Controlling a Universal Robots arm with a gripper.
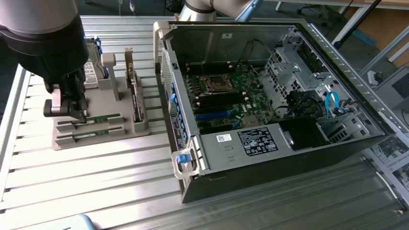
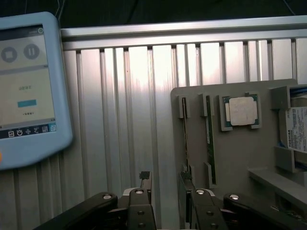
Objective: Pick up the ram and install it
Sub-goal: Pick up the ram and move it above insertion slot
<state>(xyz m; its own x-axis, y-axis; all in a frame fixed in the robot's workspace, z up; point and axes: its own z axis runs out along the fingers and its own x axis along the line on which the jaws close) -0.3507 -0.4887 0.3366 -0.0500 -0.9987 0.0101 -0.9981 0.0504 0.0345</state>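
On the counter [image 1: 96,182] [image 2: 120,120]: a grey holder [image 1: 128,130] [image 2: 240,163] at the exterior view's left, an open computer case [image 1: 268,96] at its right.
Ram [image 1: 101,118] [image 2: 209,139]: a green stick in a slot of the holder, with a second like it just beside on the near side.
Gripper [image 1: 64,114] [image 2: 169,211]: jaws apart, holding nothing, over the sticks' end at the exterior view's left.
Also in the holder: processor chip [image 2: 242,111], hard drive [image 2: 297,129].
Tablet [image 2: 29,86]: on the counter, apart from the holder.
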